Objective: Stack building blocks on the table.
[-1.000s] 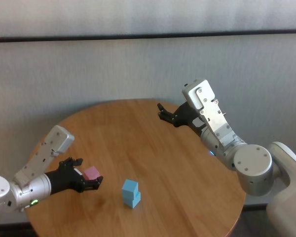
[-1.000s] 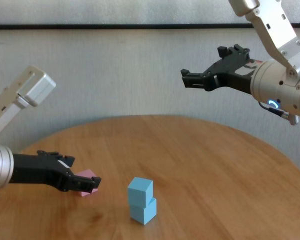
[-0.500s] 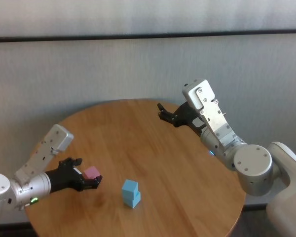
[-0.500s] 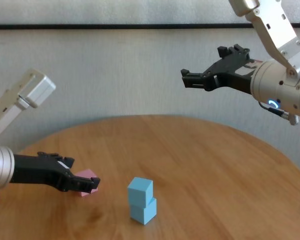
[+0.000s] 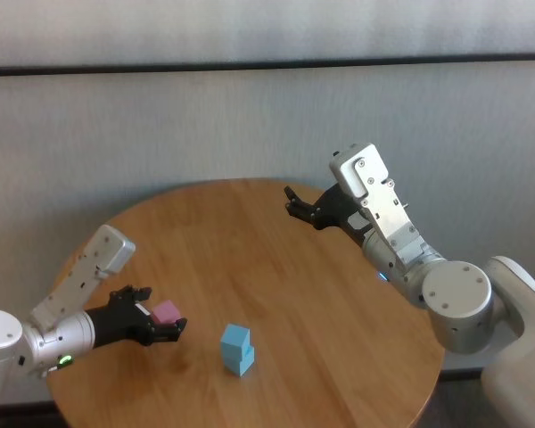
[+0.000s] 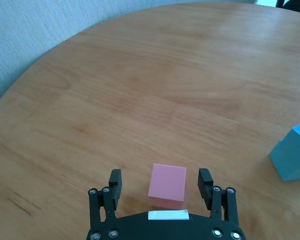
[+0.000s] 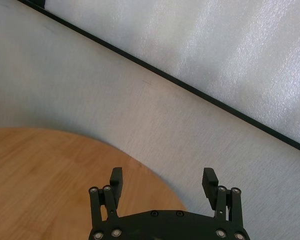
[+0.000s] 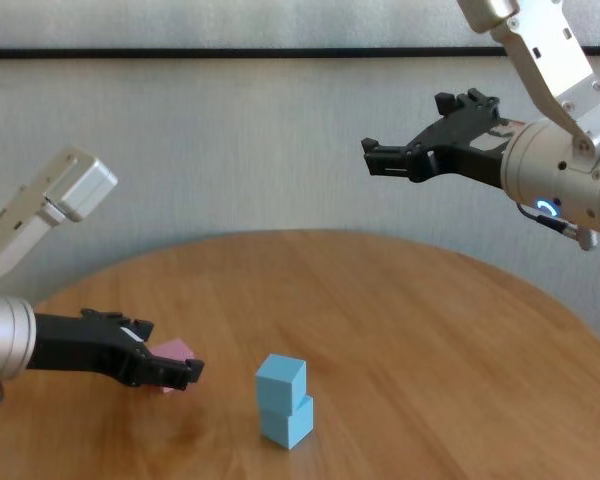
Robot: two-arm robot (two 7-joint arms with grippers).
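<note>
Wood-grain table [image 5: 276,267] carries two blue blocks [image 5: 236,349] stacked lower centre. My left gripper [image 6: 162,186], jaws apart, straddles the pink block [image 6: 167,186] at lower left. It looks light, rigid and matte; I'd pinch its flat opposite sides. Being a cube, it has no long axis. My right gripper [image 8: 420,148] hovers spread, upper right.

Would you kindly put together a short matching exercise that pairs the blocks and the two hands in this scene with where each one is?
Things:
1. pink block
2. upper light blue block
3. lower light blue block
4. right hand

Places:
A. raised in the air over the far part of the table, open
B. resting directly on the table under another block
C. on the table between the open fingers of the left hand
D. on top of another block

Pairs: 1-C, 2-D, 3-B, 4-A
</note>
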